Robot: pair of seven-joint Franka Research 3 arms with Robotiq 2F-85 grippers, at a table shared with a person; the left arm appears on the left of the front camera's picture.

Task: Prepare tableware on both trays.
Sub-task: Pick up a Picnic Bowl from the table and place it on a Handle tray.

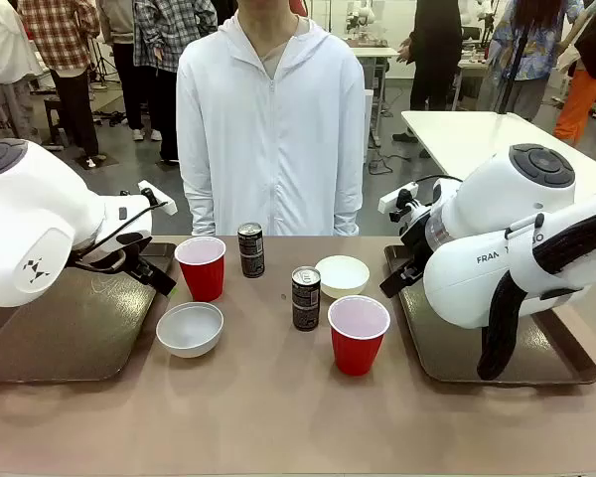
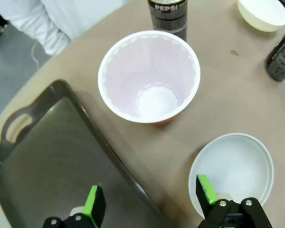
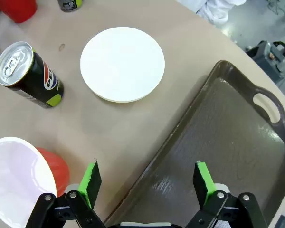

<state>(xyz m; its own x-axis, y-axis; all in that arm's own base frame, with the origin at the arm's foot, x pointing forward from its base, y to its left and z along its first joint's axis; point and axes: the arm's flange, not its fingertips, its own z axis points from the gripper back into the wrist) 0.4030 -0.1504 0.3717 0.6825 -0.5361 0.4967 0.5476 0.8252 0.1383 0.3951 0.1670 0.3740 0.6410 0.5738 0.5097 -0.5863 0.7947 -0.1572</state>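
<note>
Left claw (image 2: 150, 194) is hanging open over the inner rim of the left tray (image 1: 60, 338), right claw (image 3: 147, 183) likewise over the right tray (image 1: 447, 356). Between the trays, on bare table (image 1: 278, 417), are standing far cup (image 1: 201, 266), near cup (image 1: 359, 333), near bowl (image 1: 190, 328), far bowl (image 1: 343, 275), far can (image 1: 250, 249), near can (image 1: 306, 297).

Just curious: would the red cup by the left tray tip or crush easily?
Probably light: the red cup looks empty. Its thin wall likely flexes when squeezed. Tall, narrower base: may tip if pushed.
</note>
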